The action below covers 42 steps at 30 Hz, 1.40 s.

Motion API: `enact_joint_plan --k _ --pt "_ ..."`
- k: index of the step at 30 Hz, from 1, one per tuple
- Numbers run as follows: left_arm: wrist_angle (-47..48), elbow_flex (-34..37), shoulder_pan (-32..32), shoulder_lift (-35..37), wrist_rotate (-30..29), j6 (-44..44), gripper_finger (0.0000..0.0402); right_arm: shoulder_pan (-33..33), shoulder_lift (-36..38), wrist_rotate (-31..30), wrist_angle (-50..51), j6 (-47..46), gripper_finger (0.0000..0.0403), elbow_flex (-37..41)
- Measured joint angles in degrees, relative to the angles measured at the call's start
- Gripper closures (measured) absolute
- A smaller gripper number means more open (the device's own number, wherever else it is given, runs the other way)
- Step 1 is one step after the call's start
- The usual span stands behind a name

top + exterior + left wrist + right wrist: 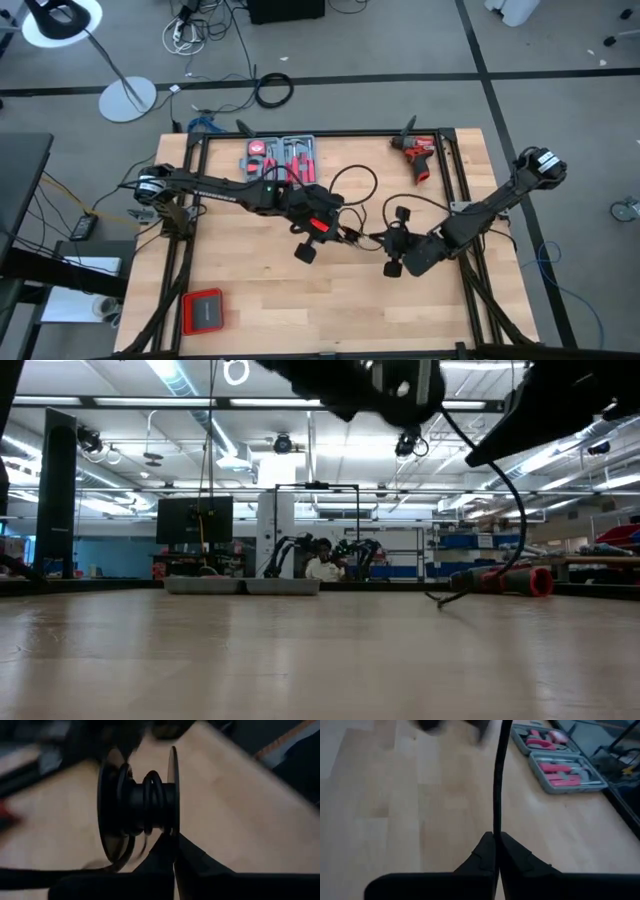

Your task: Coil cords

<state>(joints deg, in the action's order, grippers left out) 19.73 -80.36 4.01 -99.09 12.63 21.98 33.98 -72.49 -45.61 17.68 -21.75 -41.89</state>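
Slipping is the chief risk I would judge here: the right hand (495, 836) is clenched on the thin black cord (499, 780) with only its fingertips, and a smooth round cable pinched that narrowly could slide through if tension rises. Its partner, the left hand (174, 836), is clenched on the edge of a small black spool (137, 805), a flanged reel with a few glossy turns already lying around its core; a grip on a thin disc rim like that could let the spool twist or pop free, and the wraps look loose enough to spring off. Both hands hang above the middle of the pale wooden desk (300, 310), the left hand (322, 226) just left of the right hand (397, 244), with the cord (352, 172) looping away toward the far side between them. That slack loop could snag on an arm or kink as winding goes on. Nearer, at the left, a flat red and black box (203, 311) lies well clear. Farther off sit the open grey tool case (280, 155) with red-handled tools and, to the right, a red drill (418, 155), either of which a swinging cord might catch.
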Motion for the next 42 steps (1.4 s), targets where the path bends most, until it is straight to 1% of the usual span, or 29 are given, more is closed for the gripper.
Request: enact_joint_plan --k 2,5,10,13,15,19,21,24,28,32,37,40,42 --pt "3.1 0.0 -0.1 0.4 -3.8 0.1 0.0402 1.2 0.2 -2.7 0.6 -0.2 0.0399 0.0" --pt "6.5 0.0 0.0 1.0 -7.8 0.2 0.0402 2.4 0.9 -6.6 0.9 0.3 0.0399 0.0" --pt "11.8 0.0 0.0 1.6 -17.3 -0.6 0.0402 3.4 2.0 -6.8 3.2 -0.2 0.0399 0.0" --pt "13.0 0.0 -0.1 2.5 -19.6 -0.6 0.0402 4.1 2.4 -6.0 5.3 -1.8 0.0399 0.0" --pt "13.8 0.0 0.0 3.3 -20.2 -0.3 0.0402 4.4 2.6 -5.4 8.2 -4.6 0.0399 0.0" --pt "15.6 0.0 0.0 5.7 -21.5 -0.1 0.0402 5.0 3.3 -3.1 17.4 -13.0 0.0399 0.0" --pt "15.2 0.0 0.0 7.5 -22.5 -0.1 0.0402 5.0 3.5 -0.7 20.8 -16.4 0.0399 0.0" --pt "12.8 0.0 0.3 9.3 -23.0 -0.1 0.0402 3.7 3.4 3.2 21.4 -17.5 0.0398 0.0" --pt "6.9 0.0 1.9 10.6 -23.0 1.5 0.0402 1.0 3.3 4.9 20.6 -16.8 0.0393 0.0" --pt "1.9 0.0 4.1 10.6 -20.2 3.1 0.0402 -1.8 3.3 4.7 17.1 -13.3 0.039 -0.1" --pt "-4.4 0.0 6.1 10.4 -17.7 3.6 0.0402 -5.5 3.3 5.4 5.9 -1.7 0.039 0.0" --pt "-8.0 0.0 7.3 10.4 -16.3 5.1 0.0402 -8.0 3.3 8.0 -0.7 4.7 0.039 0.0" --pt "-9.7 0.0 7.9 10.4 -15.9 6.1 0.0402 -9.6 3.3 10.3 -4.1 7.4 0.039 0.0"
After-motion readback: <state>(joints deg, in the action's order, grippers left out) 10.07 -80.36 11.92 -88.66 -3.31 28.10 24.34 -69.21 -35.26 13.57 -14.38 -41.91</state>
